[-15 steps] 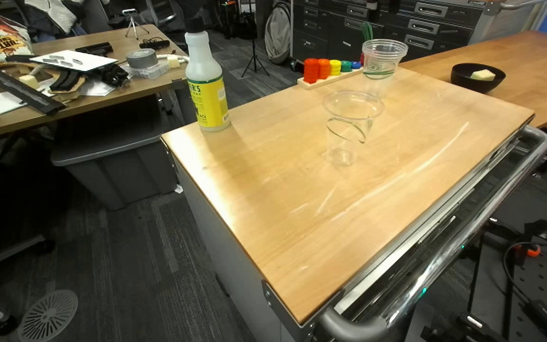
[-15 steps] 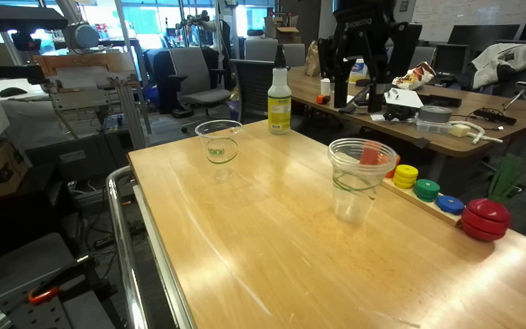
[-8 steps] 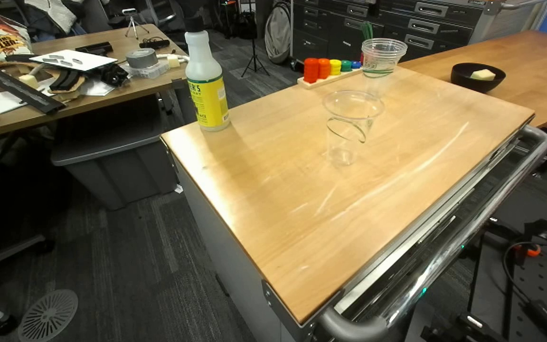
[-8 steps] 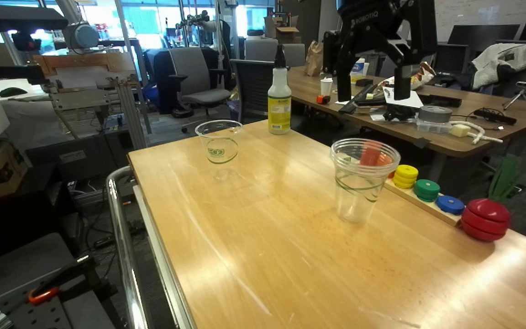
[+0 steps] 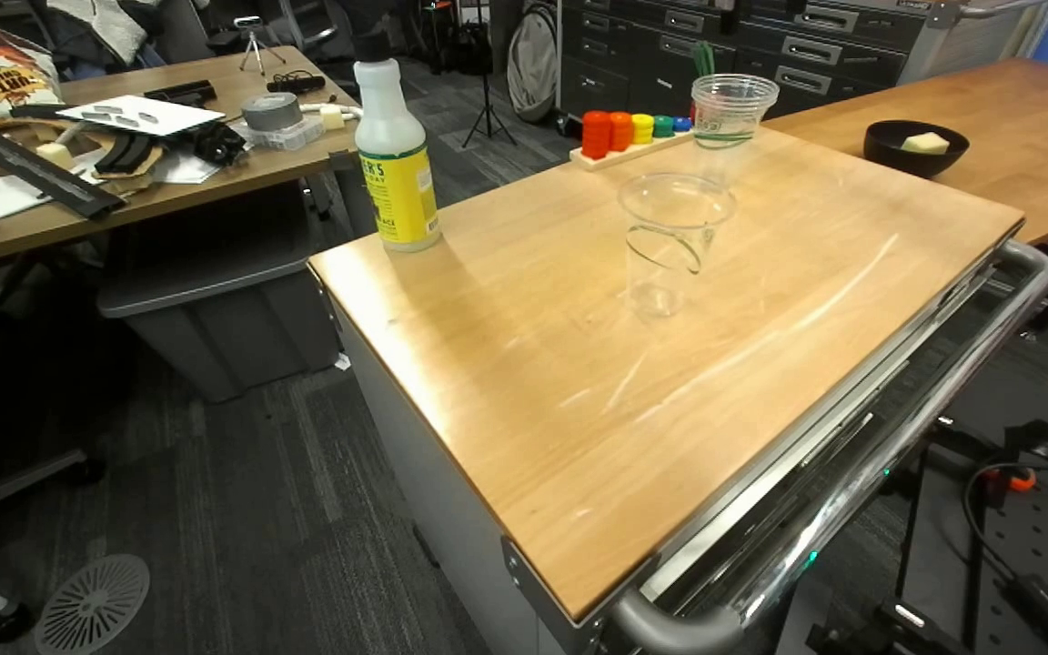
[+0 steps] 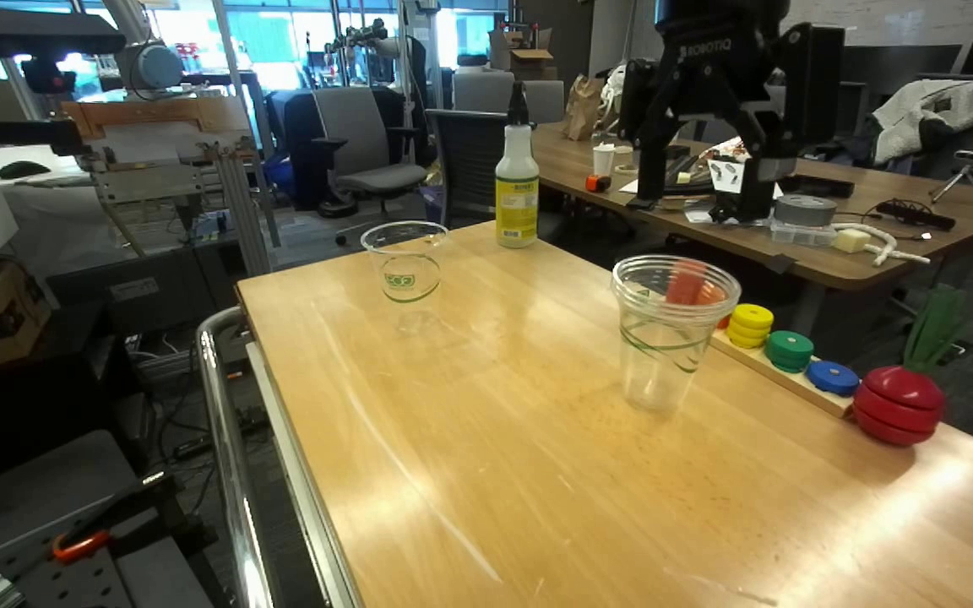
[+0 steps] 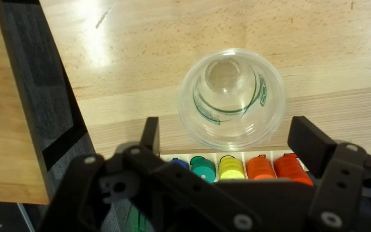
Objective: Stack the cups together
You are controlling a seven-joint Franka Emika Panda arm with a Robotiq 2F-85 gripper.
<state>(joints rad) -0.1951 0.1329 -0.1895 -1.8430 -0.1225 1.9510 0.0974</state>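
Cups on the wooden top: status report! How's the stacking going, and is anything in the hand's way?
Hand open, empty. Nested cups upright; lone cup standing apart, stacking unfinished. Coloured disc toy close beside nested cups, might crowd the hand.

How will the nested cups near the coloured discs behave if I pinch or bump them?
The nested cups look like thin clear plastic, so probably light and apt to flex under a firm pinch. Their base looks narrower than their rims, so a high bump might tip them. Being round, they may then roll.
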